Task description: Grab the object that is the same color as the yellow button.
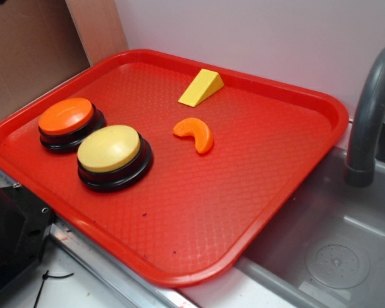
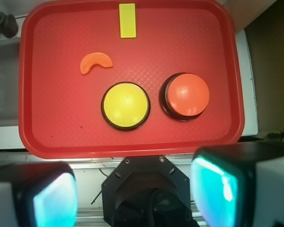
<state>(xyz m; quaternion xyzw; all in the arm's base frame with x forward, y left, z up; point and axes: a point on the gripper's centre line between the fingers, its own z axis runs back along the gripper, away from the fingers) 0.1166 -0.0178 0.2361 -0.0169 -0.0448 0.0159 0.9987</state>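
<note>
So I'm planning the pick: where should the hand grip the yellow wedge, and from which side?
Probably from above, closing across the two flat long sides of the yellow wedge. Its top slopes, so pinching top and bottom would likely slip. It lies apart from the orange crescent, near the far rim of the tray.

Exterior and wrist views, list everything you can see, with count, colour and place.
tray: one, red, beside the sink
yellow button: one, pale yellow dome on a black base, near side of the tray
orange button: one, orange dome on a black base, touching or nearly touching the yellow button
yellow wedge: one, bright yellow, by the tray's far rim
orange crescent: one, orange, mid-tray between wedge and buttons
sink: one, grey, with a grey faucet
claw: one, pale fingers wide apart, outside the tray's near edge, holding nothing
</note>
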